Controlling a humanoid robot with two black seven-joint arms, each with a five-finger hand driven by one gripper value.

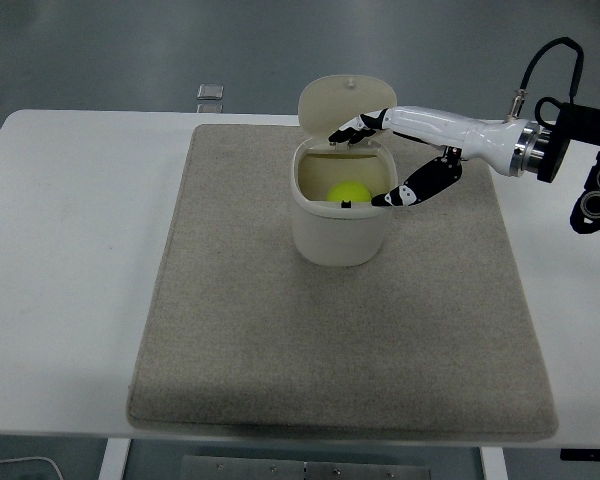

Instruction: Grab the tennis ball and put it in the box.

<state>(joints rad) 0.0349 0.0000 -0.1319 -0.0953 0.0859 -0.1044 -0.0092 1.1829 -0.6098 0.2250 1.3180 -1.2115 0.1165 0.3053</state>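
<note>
White worktop (70,250) with a big grey mat (280,330) laid on it. Roughly mid-mat toward the back sits a cream box (338,235), lid (342,100) flipped up behind it. The tennis ball (348,192) is down inside the box, only its yellow top peeking over the front wall. Right over the opening hangs the right robot hand (380,160), fingers (350,130) spread apart and gripping nothing. Its arm (480,142) comes in from the right edge.

tennis ball (348,192) half-hidden inside box (338,238)
</note>
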